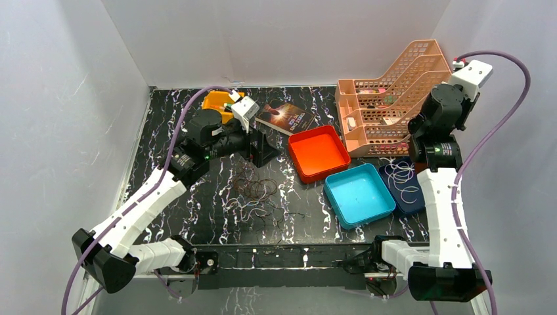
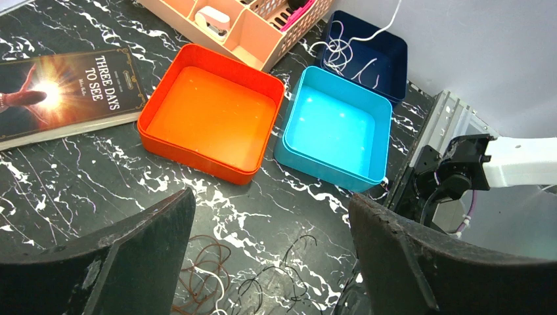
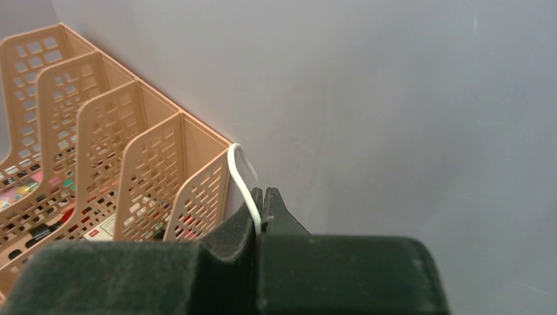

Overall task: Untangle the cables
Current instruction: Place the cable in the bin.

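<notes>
With right claw (image 3: 264, 197) pinching the white cable (image 3: 242, 164) and left claw (image 2: 268, 223) wide open near the dark cables (image 2: 207, 269), probably best to lower the slack into navy tray (image 1: 404, 207) before releasing.

The left gripper (image 2: 269, 197) hangs over the black marbled table (image 2: 85, 177), its two dark fingers (image 2: 144, 249) spread wide. Between them lie thin brown and black cables (image 2: 210, 272) in loose loops. Beyond sit an orange tray (image 2: 197, 161) and a light blue tray (image 2: 322, 174) side by side, a navy tray (image 2: 394, 65) holding a whitish cable (image 2: 341, 52), a book (image 2: 66, 88) and a peach organiser (image 2: 249, 33)
</notes>
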Robot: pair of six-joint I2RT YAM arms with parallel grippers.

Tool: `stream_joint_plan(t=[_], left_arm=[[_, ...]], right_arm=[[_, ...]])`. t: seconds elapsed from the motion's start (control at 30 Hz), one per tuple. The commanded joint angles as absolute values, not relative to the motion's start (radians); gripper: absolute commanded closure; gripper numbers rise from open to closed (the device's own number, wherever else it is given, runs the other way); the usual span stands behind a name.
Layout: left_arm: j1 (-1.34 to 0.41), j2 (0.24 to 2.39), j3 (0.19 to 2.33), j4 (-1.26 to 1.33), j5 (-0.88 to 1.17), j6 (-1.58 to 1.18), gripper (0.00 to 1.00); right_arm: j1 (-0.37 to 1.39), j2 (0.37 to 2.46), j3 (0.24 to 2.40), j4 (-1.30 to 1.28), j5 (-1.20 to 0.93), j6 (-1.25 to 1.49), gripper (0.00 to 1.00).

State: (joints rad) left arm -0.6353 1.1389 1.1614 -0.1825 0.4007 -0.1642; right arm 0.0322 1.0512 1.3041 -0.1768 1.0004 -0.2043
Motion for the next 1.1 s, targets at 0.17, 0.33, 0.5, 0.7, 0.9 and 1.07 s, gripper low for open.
stream_joint_plan(t=[0.17,0.33,0.5,0.7,0.9,1.07], left_arm=[[-0.634,1.136,1.203,-0.198,0.438,-0.170,0.14],[-0.634,1.155,1.206,-0.187,0.457,-0.188,0.14],[-0.634,1.166,1.204,-0.182,0.473,-0.202,0.14],[-0.634,1.152,1.185,-0.175,0.454,-0.207,0.14],[-0.634,1.129,1.160,-0.169,0.442,-0.209,0.13],[-0.634,1.107,1.142,-0.164,0.426,-0.214,0.13]], right_arm=[[-0.153,1.042,1.232,-0.189,0.884,-0.042,1.00],[-0.235,1.022,1.101,-0.170,0.809,0.092,1.00],[-0.242,0.998,1.019,-0.187,0.743,0.241,1.00],[-0.242,0.939,0.885,-0.166,0.665,0.395,1.00],[-0.242,0.930,0.738,-0.107,0.686,0.514,1.00],[-0.242,0.959,0.720,-0.106,0.658,0.585,1.00]])
